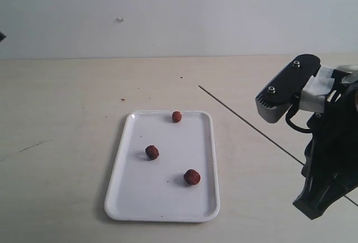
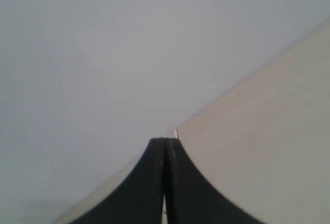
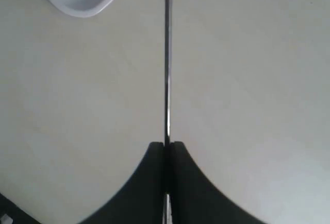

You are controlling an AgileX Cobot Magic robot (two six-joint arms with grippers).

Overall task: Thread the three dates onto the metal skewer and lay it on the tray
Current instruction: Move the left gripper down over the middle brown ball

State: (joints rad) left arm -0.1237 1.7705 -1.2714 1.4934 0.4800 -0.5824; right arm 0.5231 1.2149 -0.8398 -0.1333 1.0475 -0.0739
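Steel-grey, the metal skewer (image 1: 246,123) sits pinched in the right gripper (image 3: 166,147) beside the tray (image 1: 162,210), but the three dates (image 1: 152,152) lie loose there with none on its tip while the left gripper (image 2: 165,144) hangs closed on nothing.

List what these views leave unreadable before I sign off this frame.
1) left gripper: absent from the exterior view; the left wrist view shows only its shut fingertips.
2) metal skewer: a stretch is hidden behind the right arm in the exterior view; its tip runs off the right wrist view's top edge.
3) tray: cut to one corner by the right wrist view's edge.
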